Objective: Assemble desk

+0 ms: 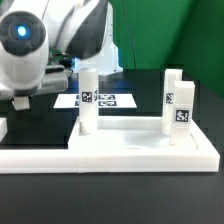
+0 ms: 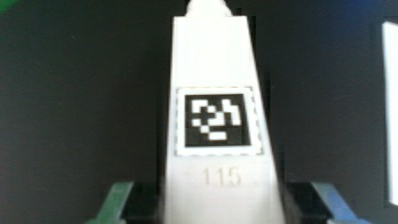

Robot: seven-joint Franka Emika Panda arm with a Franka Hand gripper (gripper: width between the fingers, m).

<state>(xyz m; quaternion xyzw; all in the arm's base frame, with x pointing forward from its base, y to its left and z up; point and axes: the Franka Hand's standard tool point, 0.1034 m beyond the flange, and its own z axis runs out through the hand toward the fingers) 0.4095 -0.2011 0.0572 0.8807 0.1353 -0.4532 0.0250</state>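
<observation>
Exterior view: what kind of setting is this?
Probably a robotics lab test bench: a robot arm over a black table, white tagged furniture parts like this leg, and a marker board behind.

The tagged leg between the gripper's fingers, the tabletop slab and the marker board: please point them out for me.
Leg [image 2: 217, 120]: wrist view, its tag face.
Tabletop slab [image 1: 135, 148]: exterior view, bare top surface.
Marker board [image 1: 120, 100]: exterior view, printed tags.
</observation>
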